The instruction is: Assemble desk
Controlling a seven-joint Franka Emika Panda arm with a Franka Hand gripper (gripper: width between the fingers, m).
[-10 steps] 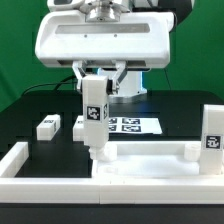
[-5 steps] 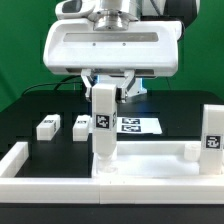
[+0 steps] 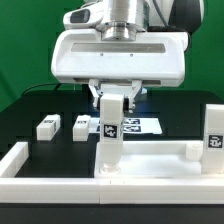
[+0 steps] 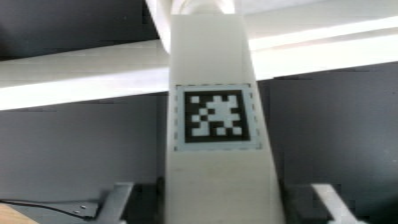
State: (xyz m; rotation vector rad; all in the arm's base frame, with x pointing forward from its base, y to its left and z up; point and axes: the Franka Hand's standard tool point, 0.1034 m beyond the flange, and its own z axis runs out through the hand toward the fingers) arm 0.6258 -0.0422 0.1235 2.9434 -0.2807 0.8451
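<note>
Exterior view, left to right. White border rail [image 3: 20, 160] at 8 o'clock of the scene. Two legs lie loose on the black counter [image 3: 30, 110], a loose leg [image 3: 46, 127] and a second loose leg [image 3: 81, 126] just beside it, both at 9 o'clock of the tool [image 3: 111, 97]. The tool is closed partway on the held leg [image 3: 108, 135], which hangs upright at centre with its tag facing the wrist camera [image 4: 217, 110]. Its foot is at the left end of the desk top [image 3: 150, 160]; cannot tell whether it is seated. The marker board [image 3: 143, 125] lies at 3 o'clock of the held leg. At far right stands an upright leg [image 3: 213, 135]; cannot tell whether it is fastened. Judged progress: early to middle, with one leg perhaps in, one going in and two untouched.
</note>
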